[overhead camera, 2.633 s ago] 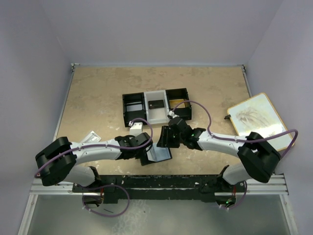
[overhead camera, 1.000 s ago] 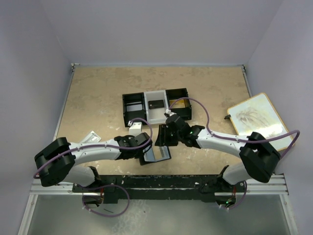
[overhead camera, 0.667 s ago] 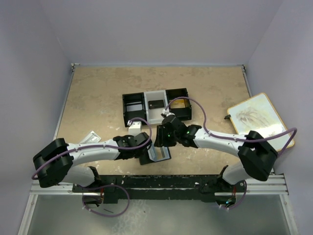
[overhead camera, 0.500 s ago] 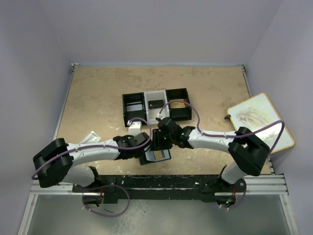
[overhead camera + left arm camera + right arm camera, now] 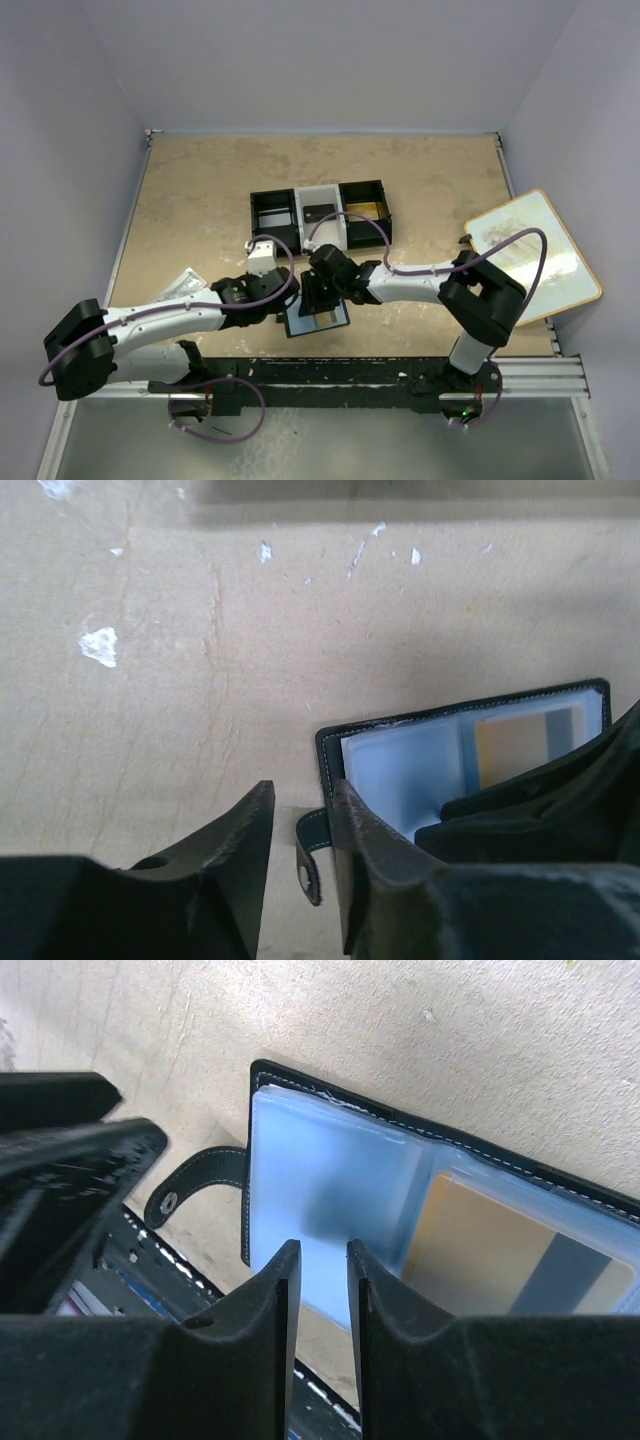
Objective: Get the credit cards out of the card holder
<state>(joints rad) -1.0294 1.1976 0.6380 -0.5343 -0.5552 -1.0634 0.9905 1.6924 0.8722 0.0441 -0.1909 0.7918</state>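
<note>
Beige tabletop: open card holder lengthwise left-right, strap leftward.

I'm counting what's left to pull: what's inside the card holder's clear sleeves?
A gold card with a dark stripe sits in one sleeve of the open card holder. The sleeve by the strap looks empty. The right gripper covers the lower edge, so anything there is hidden.

"How many credit cards can you see?"
"Three. Two gold-tan, the second among them, and one dark."
"Holders and trays?"
"One card holder. One tray with three compartments."
"Anything else?"
"One white packet, one framed board, and two arms, so a left claw and a right claw."
</note>
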